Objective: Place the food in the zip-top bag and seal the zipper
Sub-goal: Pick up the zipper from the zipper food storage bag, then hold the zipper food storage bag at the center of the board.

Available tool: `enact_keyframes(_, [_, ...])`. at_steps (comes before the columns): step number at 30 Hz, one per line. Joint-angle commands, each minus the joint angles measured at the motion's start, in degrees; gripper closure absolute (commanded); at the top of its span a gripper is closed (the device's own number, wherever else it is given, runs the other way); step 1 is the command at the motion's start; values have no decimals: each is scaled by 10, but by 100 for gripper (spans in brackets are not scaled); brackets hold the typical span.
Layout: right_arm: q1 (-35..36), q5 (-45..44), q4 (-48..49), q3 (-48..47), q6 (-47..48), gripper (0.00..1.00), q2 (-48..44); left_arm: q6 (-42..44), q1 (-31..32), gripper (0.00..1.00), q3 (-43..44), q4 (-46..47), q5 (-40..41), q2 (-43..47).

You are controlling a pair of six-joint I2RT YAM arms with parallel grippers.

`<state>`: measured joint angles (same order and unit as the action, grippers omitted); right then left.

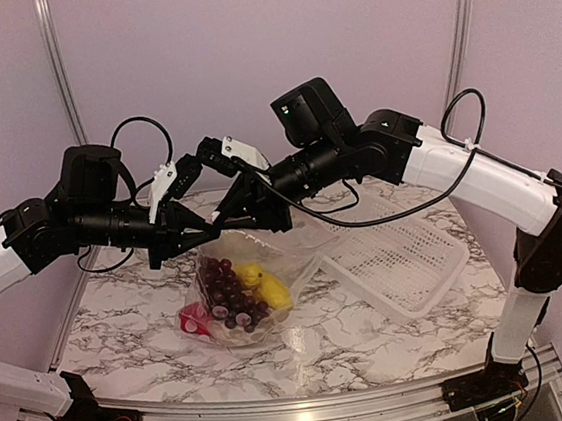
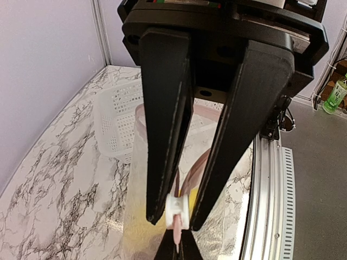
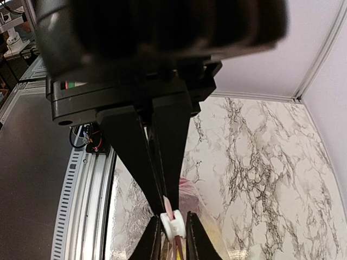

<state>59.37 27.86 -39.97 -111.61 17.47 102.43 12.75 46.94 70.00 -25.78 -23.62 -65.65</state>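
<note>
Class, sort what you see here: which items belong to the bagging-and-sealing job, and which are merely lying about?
Part of the job: zip-top bag, zipper, white slider, grape bunch, yellow pieces, red piece, left tool, right tool.

Lying about: white basket, green bottle.

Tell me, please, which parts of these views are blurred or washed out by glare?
Right wrist: the housing of the left gripper is badly out of focus, its fingers and the white slider sharper. Left wrist: glare silvers the zip-top bag. Top external: soft, even light, only faint shadows on the table.
</note>
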Motion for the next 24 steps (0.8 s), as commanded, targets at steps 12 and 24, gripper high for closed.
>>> enact_keyframes(12, [3,2,-12,-24,-13,87,-11,-9,-6,100,-3,43,-11,4])
enact_keyframes(24, [3,-17,-21,-29,-9,100,-18,-22,-6,80,-18,88,11,19])
